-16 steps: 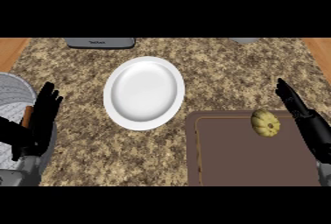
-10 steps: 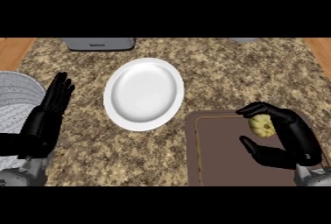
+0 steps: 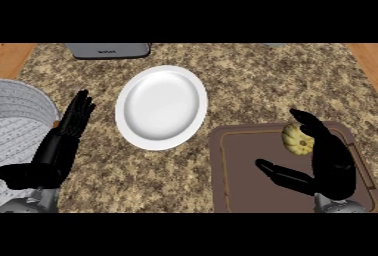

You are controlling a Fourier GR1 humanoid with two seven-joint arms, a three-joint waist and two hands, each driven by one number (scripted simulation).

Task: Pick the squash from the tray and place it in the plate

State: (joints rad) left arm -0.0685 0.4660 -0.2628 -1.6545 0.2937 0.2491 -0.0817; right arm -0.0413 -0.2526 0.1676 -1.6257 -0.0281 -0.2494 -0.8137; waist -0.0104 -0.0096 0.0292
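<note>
At the left edge of the frame, the left robot hand is held open over the basket's rim, fingers straight and pointing up, holding nothing. Right of it, in the middle, lies the white plate. At the lower right sits the brown tray with the yellow squash in its upper right part. The right robot hand is half open beside the squash, fingers curved over its right side, thumb stretched left over the tray.
</note>
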